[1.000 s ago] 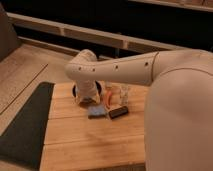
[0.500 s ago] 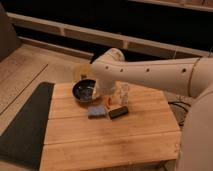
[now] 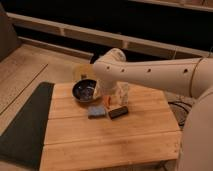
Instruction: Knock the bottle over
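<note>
The small clear bottle (image 3: 124, 94) stands upright on the wooden table (image 3: 125, 135), just right of the dark bowl (image 3: 85, 90). My white arm reaches in from the right, and its wrist bends down over the table between bowl and bottle. The gripper (image 3: 108, 98) hangs high there, above and left of the bottle. Its tips are hidden behind the wrist and blend with something orange (image 3: 106, 102) beneath it. I cannot tell whether it touches the bottle.
A blue pad (image 3: 96, 111) and a small dark block (image 3: 118, 112) lie in front of the bowl and bottle. A yellowish object (image 3: 81, 71) sits behind the bowl. A dark mat (image 3: 25, 125) lies on the floor left of the table.
The arm's wrist has swung right, from over the bowl to between bowl and bottle, uncovering the bowl. The bottle still stands upright.
</note>
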`<state>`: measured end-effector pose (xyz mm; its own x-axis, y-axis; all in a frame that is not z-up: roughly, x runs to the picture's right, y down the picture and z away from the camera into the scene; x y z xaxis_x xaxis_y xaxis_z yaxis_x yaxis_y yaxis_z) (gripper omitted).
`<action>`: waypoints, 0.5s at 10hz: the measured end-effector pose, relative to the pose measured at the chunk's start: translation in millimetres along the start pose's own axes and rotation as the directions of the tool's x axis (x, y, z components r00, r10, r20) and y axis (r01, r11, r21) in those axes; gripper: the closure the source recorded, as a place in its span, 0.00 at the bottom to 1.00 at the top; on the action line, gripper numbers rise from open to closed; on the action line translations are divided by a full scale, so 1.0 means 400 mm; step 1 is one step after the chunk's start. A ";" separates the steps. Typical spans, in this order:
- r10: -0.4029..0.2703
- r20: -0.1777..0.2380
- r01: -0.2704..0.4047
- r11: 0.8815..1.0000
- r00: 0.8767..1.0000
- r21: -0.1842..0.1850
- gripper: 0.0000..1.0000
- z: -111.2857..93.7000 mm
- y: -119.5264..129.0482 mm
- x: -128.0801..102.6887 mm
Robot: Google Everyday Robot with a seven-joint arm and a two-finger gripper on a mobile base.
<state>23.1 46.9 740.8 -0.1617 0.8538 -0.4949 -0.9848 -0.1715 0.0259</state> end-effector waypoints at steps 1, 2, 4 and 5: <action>0.057 0.001 -0.057 0.998 0.998 0.007 0.35 0.020 -0.069 -0.017; 0.098 -0.003 -0.098 0.995 0.995 0.012 0.35 0.048 -0.141 -0.033; 0.090 -0.044 -0.090 0.996 0.995 0.008 0.35 0.113 -0.195 -0.048; 0.071 -0.082 -0.071 0.997 0.994 0.002 0.35 0.161 -0.200 -0.059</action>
<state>101.7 72.2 806.4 -0.2253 0.7963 -0.5614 -0.9710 -0.2307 0.0624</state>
